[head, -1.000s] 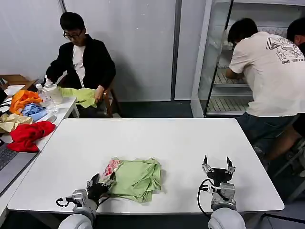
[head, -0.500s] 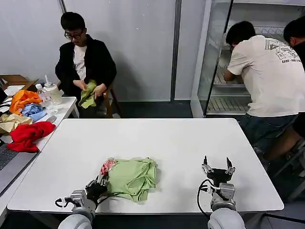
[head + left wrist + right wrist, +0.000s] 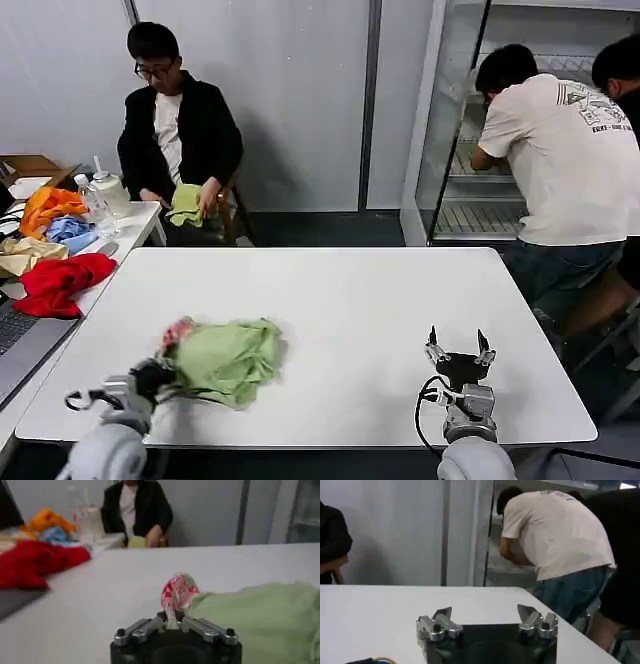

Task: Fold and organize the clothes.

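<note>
A crumpled light yellow-green shirt (image 3: pixel 225 358) lies on the white table (image 3: pixel 360 300) at the front left, with a red-and-white printed part (image 3: pixel 179 331) at its left end. My left gripper (image 3: pixel 158 374) is shut on that printed end of the shirt (image 3: pixel 176 594), right at the bundle's left edge; the green cloth (image 3: pixel 260 615) spreads beside it. At the front right of the table my right gripper (image 3: pixel 458 354) stands open, with nothing between its fingers (image 3: pixel 487 617). A seated person behind the table holds another yellow-green garment (image 3: pixel 186 203).
A side table at the left holds red (image 3: pixel 58 281), orange (image 3: pixel 50 207), blue and cream clothes, plus bottles (image 3: pixel 100 195). A laptop edge (image 3: pixel 15 335) lies at the far left. Two people bend at an open glass-door cabinet (image 3: pixel 460 150) at the back right.
My left gripper has pulled the green shirt leftward along the table's front, about two hand widths each half second. The right gripper has not moved. The seated person lowered the green garment.
</note>
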Available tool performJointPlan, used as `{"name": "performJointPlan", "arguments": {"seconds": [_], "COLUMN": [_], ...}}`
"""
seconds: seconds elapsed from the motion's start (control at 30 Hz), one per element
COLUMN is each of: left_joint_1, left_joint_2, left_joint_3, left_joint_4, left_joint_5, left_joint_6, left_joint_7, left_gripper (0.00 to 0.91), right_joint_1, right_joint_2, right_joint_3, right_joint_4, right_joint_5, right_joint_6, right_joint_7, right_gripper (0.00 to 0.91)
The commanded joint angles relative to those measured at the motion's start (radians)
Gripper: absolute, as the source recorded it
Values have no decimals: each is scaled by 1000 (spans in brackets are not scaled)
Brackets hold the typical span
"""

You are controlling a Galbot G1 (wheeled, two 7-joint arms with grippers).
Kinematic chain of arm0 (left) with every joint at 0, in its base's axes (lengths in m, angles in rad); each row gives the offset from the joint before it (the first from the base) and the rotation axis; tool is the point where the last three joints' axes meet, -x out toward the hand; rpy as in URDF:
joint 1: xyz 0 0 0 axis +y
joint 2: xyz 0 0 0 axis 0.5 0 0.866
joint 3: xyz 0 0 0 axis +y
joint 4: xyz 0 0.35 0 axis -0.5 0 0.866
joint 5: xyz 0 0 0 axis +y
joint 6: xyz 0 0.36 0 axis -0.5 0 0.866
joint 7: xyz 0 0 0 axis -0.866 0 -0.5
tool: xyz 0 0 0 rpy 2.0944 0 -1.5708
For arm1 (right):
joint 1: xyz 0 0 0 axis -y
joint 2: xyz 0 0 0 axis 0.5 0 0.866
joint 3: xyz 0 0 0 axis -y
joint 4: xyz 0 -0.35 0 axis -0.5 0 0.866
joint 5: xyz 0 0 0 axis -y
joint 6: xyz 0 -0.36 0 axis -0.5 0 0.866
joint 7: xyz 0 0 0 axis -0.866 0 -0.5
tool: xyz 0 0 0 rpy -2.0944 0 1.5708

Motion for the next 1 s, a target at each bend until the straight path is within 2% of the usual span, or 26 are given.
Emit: {"name": "performJointPlan", "arguments": {"seconds": [0.03, 0.13, 0.3, 0.47, 0.57, 0.7, 0.73, 0.8, 0.87, 0.9, 1.0], "left_joint_1": [-49, -83, -141, -155, -125, -62, -48, -19, -3, 2, -3], "left_joint_2": [303, 357, 407, 395, 302, 99, 68, -56, -134, -196, -306], "left_joint_3": [-124, -126, -121, -123, -105, -30, -1, 49, 113, 156, 238], "left_joint_4": [29, 28, -6, -69, -152, -270, -281, -284, -266, -247, -201], "left_joint_5": [-32, -36, -53, -82, -105, -112, -106, -82, -16, 2, 40], "left_joint_6": [-14, -16, -11, -4, 11, 26, 25, 20, -5, -11, -23], "left_joint_7": [4, 6, 5, -1, -22, -46, -47, -44, -25, -22, -12], "left_gripper": [20, 20, 20, 20, 20, 20, 20, 20, 20, 20, 20], "right_joint_1": [0, -2, -10, -17, -14, -10, -9, -8, -6, -6, -6], "right_joint_2": [5, 5, 6, 7, 9, 14, 15, 17, 18, 18, 18], "right_joint_3": [-4, -5, -6, -6, -5, -6, -7, -7, -7, -7, -8], "right_joint_4": [2, 6, 8, 10, 6, 3, 1, -4, -6, -7, -10], "right_joint_5": [0, -1, -3, -5, -5, -7, -8, -10, -11, -13, -17], "right_joint_6": [0, 0, 2, 3, 4, 3, 3, 3, 3, 4, 3], "right_joint_7": [1, 1, 1, 2, 2, 2, 2, 2, 2, 3, 2], "right_gripper": [907, 907, 907, 907, 907, 907, 907, 907, 907, 907, 907]}}
